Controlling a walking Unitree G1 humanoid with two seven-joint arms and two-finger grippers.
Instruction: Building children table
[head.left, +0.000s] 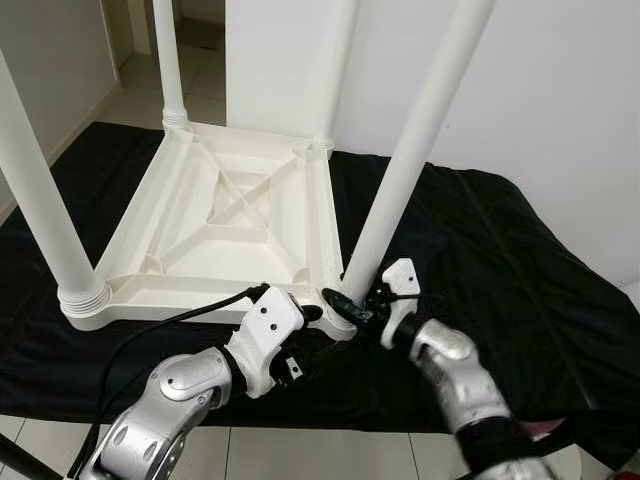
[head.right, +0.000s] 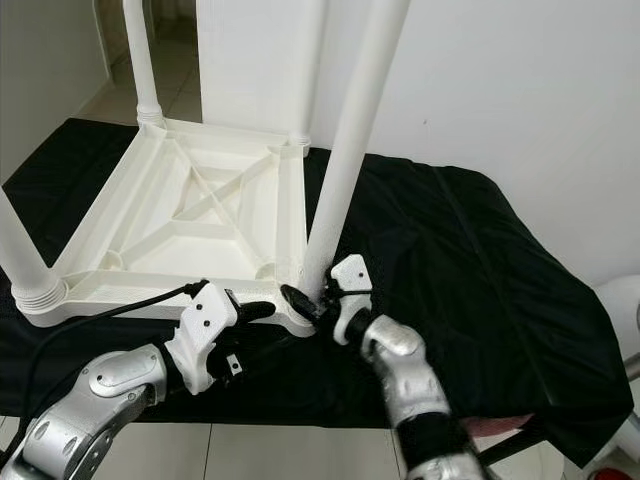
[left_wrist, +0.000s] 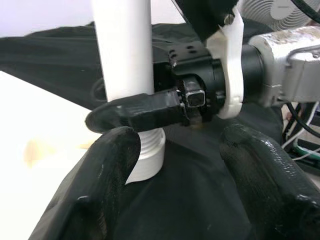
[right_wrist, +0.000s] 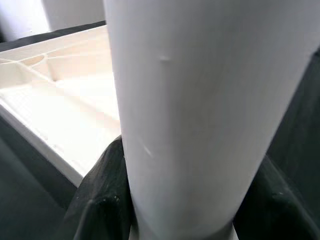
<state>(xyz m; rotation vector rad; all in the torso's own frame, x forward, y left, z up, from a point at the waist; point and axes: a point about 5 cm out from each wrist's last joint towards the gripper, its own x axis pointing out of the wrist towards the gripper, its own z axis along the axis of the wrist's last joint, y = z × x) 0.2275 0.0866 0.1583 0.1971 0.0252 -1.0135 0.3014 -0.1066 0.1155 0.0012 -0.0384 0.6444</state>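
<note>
A white plastic children's table top (head.left: 225, 215) lies upside down on a black cloth (head.left: 480, 260) spread over a low surface, its ribbed underside facing up. White round plastic legs stand up from its corners: one at the near left (head.left: 40, 200), one at the far left (head.left: 168, 60), one at the far right (head.left: 338, 70), and a near right leg (head.left: 415, 150) that leans to the right as it rises.

The right gripper (head.left: 352, 300) is at the base of the near right leg, just above the table corner; in the right wrist view its two black fingers (right_wrist: 105, 195) press against either side of the white tube, so it is clamped on that leg.

The left gripper (head.left: 318, 312) reaches in from the near left to the same corner. In the left wrist view its black fingers (left_wrist: 107, 180) stand spread wide with nothing between them, the leg's threaded foot (left_wrist: 147, 155) and the right gripper just beyond. A black cable (head.left: 150, 335) runs along the left arm
</note>
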